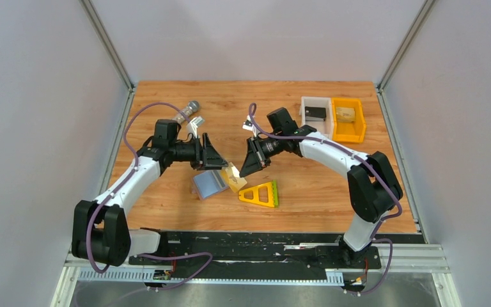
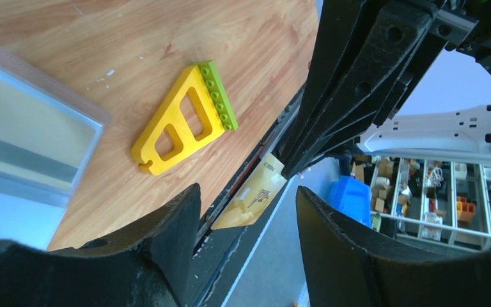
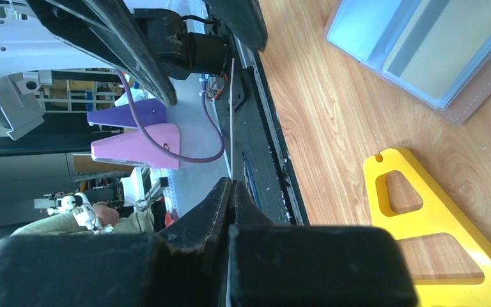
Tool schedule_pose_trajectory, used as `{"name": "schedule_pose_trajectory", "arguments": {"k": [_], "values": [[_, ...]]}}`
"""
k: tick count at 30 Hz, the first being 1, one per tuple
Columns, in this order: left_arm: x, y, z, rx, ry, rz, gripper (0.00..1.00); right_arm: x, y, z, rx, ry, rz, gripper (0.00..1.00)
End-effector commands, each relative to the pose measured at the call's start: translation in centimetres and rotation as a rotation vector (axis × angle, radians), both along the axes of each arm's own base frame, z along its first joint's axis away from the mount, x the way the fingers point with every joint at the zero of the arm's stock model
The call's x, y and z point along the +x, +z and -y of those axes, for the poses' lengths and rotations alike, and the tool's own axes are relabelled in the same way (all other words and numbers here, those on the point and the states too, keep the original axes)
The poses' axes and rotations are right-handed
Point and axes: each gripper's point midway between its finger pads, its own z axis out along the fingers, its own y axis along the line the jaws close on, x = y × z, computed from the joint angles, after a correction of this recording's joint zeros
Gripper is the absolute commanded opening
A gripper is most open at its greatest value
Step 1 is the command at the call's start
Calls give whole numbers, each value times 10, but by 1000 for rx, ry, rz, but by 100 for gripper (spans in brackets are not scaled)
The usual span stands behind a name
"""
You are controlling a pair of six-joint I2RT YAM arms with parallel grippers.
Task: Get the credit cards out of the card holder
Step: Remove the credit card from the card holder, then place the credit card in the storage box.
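Observation:
The grey-blue card holder (image 1: 208, 184) lies open on the wooden table, also seen in the left wrist view (image 2: 25, 134) and the right wrist view (image 3: 422, 51). A tan-gold credit card (image 1: 233, 178) hangs above the table beside the holder. My right gripper (image 1: 246, 171) is shut on the card's upper end, its jaws pressed together (image 3: 231, 182). The card (image 2: 256, 195) sticks out from those black fingertips into the gap of my left gripper (image 2: 248, 190), which is open and not touching it. In the top view the left gripper (image 1: 220, 163) faces the right one closely.
A yellow-and-green triangular frame (image 1: 260, 194) lies flat just right of the holder, under the right gripper. A white bin (image 1: 315, 114) and an orange bin (image 1: 348, 119) stand at the back right. A silver cylinder (image 1: 187, 110) lies at the back left.

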Motion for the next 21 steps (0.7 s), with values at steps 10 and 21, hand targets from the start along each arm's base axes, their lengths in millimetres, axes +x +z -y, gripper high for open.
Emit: {"name": "schedule_pose_trajectory", "arguments": {"k": [10,21], "values": [[-7,6,19,-29,-95,8,12,-2,22,-2,52,13,68,9],[5,0,21,-82,30,-28,0,24,18,4,-54,-240,44,44]]}}
